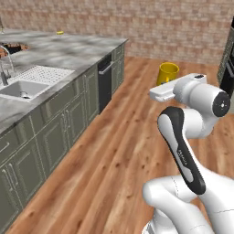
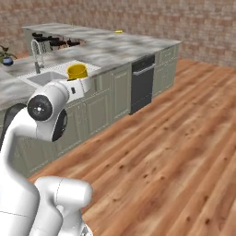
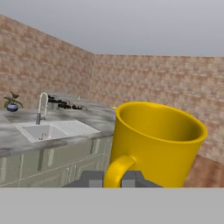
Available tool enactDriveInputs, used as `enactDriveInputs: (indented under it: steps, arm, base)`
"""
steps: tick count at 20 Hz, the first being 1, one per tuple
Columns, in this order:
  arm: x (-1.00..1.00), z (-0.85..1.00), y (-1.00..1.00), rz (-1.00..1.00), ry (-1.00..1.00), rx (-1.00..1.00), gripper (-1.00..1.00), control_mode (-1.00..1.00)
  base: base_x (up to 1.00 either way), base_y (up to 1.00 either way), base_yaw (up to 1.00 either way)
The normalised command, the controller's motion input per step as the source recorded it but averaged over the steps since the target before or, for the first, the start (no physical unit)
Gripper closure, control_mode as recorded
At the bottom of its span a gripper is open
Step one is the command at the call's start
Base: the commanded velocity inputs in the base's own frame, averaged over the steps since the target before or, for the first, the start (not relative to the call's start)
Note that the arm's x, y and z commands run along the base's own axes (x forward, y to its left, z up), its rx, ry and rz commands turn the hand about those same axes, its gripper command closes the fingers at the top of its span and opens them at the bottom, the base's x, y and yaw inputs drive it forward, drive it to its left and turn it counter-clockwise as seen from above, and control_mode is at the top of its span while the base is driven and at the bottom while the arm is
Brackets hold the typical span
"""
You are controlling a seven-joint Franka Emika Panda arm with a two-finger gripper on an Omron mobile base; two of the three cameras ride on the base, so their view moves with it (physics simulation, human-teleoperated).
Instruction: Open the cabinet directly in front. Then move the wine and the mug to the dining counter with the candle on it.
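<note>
One mug [image 3: 155, 142] rides clamped by its handle in the gripper [image 3: 113, 178], sink [image 3: 41, 131] at nine o'clock; next comes finding the candle counter.

yellow mug [image 1: 168, 73] upright beyond white arm [image 1: 192, 137], above wood floor [image 1: 114, 160]

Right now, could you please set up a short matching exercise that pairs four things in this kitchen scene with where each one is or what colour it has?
Column one:
1. mug
2. faucet
3. dishwasher
4. potted plant

Column two:
A. black panel set among the green lower cabinets
B. yellow, held by its handle in the shut pincer
C. on the marble worktop, past the sink on the side away from the dishwasher
D. silver, curved, rising behind the sink

Pairs: 1-B, 2-D, 3-A, 4-C
</note>
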Motion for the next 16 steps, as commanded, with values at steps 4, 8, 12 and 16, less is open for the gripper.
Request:
enactDriveInputs:
  steps: [4,8,12,16]
  arm:
    - [0.0,0.0,0.0,0.0,0.0,0.0,1.0,1.0]
    - [0.0,0.0,0.0,0.0,0.0,0.0,1.0,1.0]
    - [0.0,0.0,0.0,0.0,0.0,0.0,1.0,1.0]
    - [0.0,0.0,0.0,0.0,0.0,0.0,1.0,1.0]
  base:
    - [1.0,-0.61,-0.13]
    - [1.0,-0.6,-0.17]
    - [1.0,-0.6,-0.16]
    - [1.0,-0.34,-0.06]
